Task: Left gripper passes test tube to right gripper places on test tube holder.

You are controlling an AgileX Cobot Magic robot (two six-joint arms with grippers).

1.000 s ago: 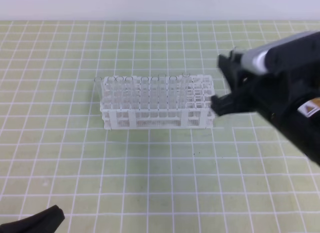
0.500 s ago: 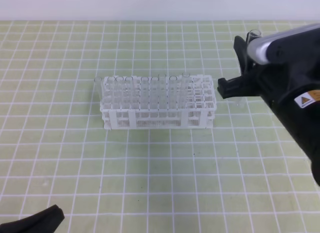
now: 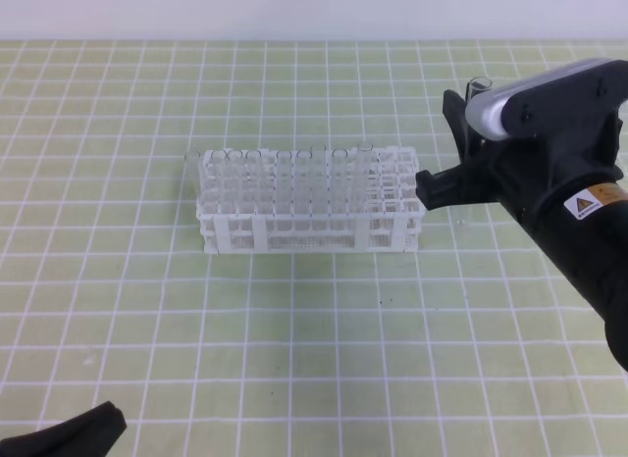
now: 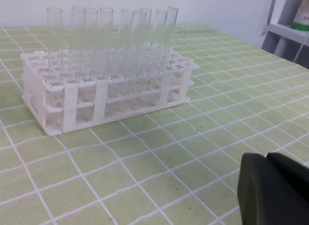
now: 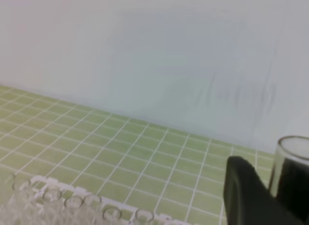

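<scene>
The white test tube holder (image 3: 309, 210) stands mid-table with several clear tubes upright in its front row; it also shows in the left wrist view (image 4: 106, 85) and low in the right wrist view (image 5: 72, 202). My right gripper (image 3: 449, 148) hangs just off the holder's right end, shut on the test tube (image 3: 478, 87), which stands nearly upright with its rim above the fingers and its round bottom below them. The tube's rim (image 5: 294, 148) shows beside a black finger (image 5: 245, 196). My left gripper (image 3: 83, 432) rests at the table's near left corner, shut and empty (image 4: 275, 191).
A green mat with a white grid (image 3: 324, 320) covers the table. A pale wall (image 3: 294, 11) runs along the far edge. A grey shelf (image 4: 289, 32) stands off the table's side in the left wrist view.
The right gripper rose and swung right with the tube, then came back left and lower, close to the holder's right end. The left gripper has stayed still.
</scene>
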